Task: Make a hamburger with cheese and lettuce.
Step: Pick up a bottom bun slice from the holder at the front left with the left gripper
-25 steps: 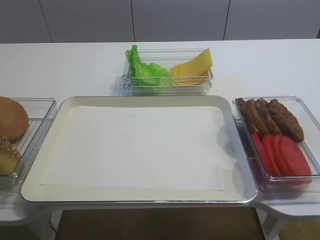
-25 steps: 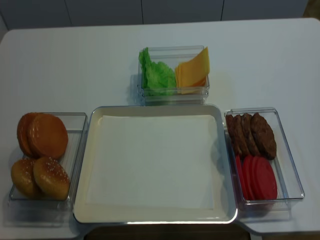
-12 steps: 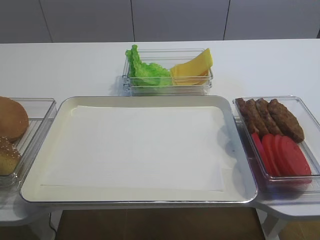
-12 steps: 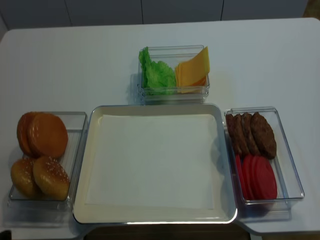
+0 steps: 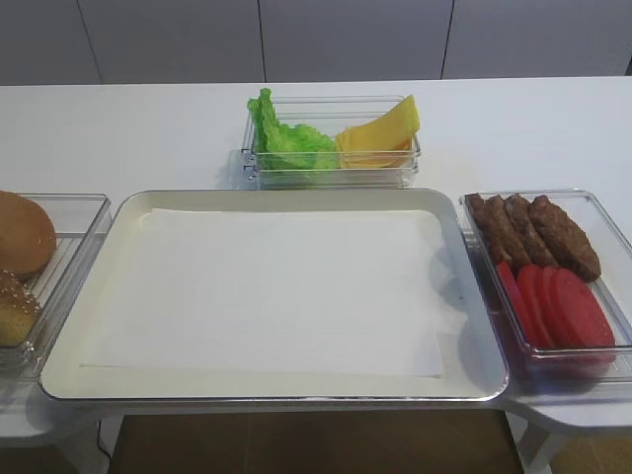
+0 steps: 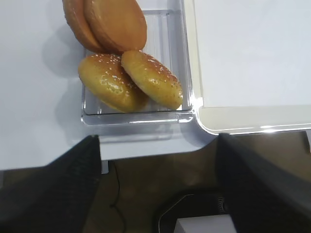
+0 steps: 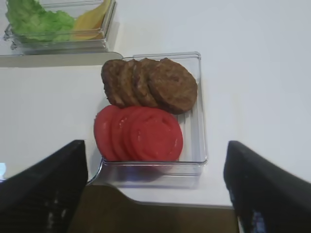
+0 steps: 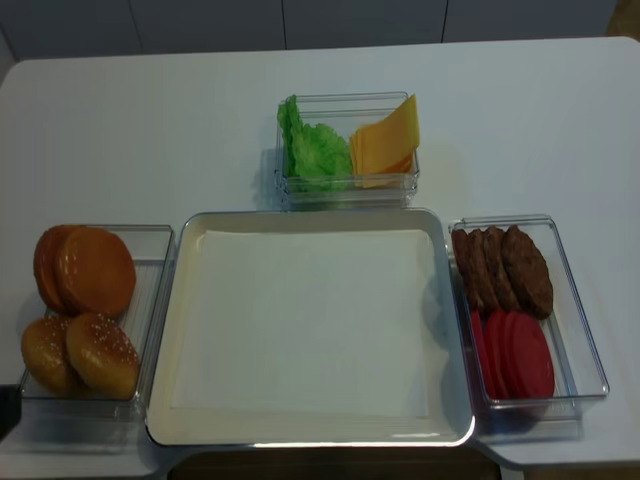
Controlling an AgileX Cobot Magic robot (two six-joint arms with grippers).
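Note:
The hamburger buns lie in a clear box at the left: flat halves [image 8: 95, 270] [image 6: 116, 24] behind, sesame tops [image 8: 100, 352] [image 6: 150, 77] in front. Green lettuce [image 8: 318, 150] [image 5: 286, 138] and yellow cheese [image 8: 385, 145] [image 5: 380, 133] share a clear box behind the tray. My left gripper [image 6: 155, 194] hangs open and empty off the table's front edge, just before the bun box. A dark bit of it [image 8: 5, 410] shows at the lower left. My right gripper [image 7: 155, 194] is open and empty, off the front edge before the box of patties and tomato.
A metal tray [image 8: 310, 215] lined with white paper fills the middle, with nothing on it. At the right, a clear box holds brown patties [image 8: 505, 265] [image 7: 155, 82] and red tomato slices [image 8: 515, 355] [image 7: 141, 133]. The table's front edge runs close under the left and right boxes.
A dark part of my left gripper has risen into the lower left corner of the realsense view. The food and boxes have not moved.

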